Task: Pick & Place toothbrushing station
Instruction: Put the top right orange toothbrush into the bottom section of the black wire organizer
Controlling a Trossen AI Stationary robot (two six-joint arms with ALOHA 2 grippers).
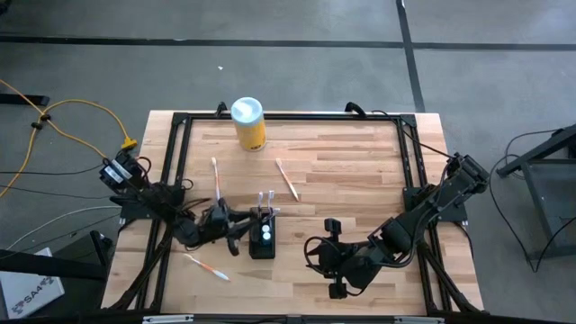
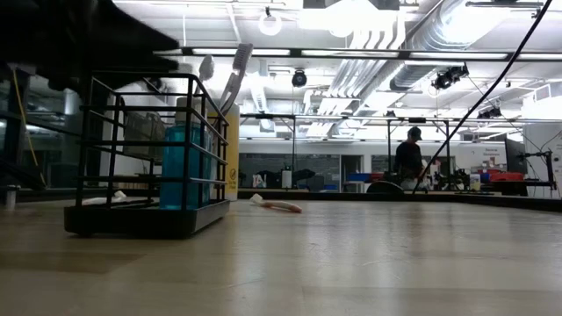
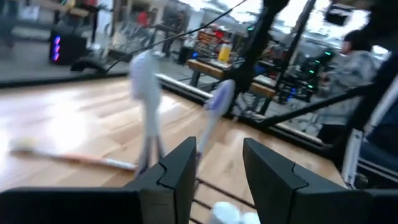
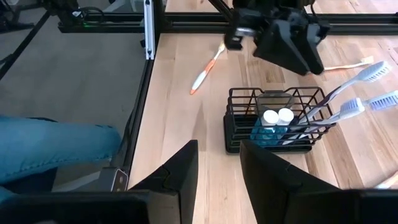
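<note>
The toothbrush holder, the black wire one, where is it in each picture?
High view: the toothbrush holder sits low and middle, beside the left pincer.
Low view: it stands at the left.
Left wrist view: only the brushes standing in it show clearly.
Right wrist view: it sits right of middle.
Shared landmark: the two white caps inside, seen also from above.

Black wire-frame toothbrushing station [image 4: 273,121], teal bottles with white caps [image 4: 278,116] inside; yellow cylindrical canister [image 1: 249,126], white lid; orange-white toothbrush [image 4: 207,70]; light striped wood desk [image 1: 351,180].
</note>
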